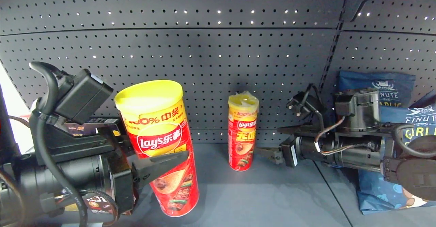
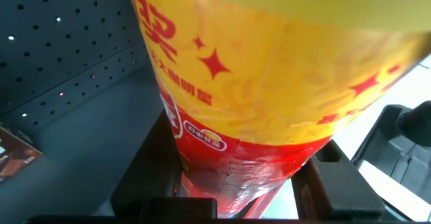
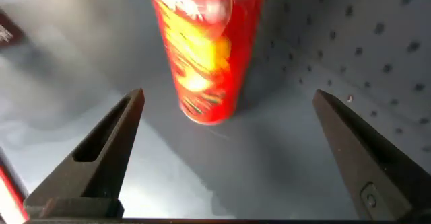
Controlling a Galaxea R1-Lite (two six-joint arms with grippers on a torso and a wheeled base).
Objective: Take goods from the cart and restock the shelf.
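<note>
Closest in, the left pincer [image 1: 163, 164] pinches the held can [image 1: 160, 141] round its middle. This can sits to the robot's left of the standing can [image 1: 242, 135], nearer the camera, and is tilted so its yellow lid leans away from that can. I cannot tell whether its base touches the shelf [image 1: 272, 199].

On the standing can's other side, the right pincer [image 3: 229, 99] is spread wide. It is just beside that can and apart from it.

By my reading, one can is stocked upright and a second is over the shelf, not yet set down.

Bare shelf lies between the two cans and in front of the standing one. The pegboard [image 1: 218, 66] stands close behind the standing can. Blue bags [image 1: 374, 84] crowd the shelf beyond the right arm, and boxes [image 1: 92, 124] lie beyond the held can.
</note>
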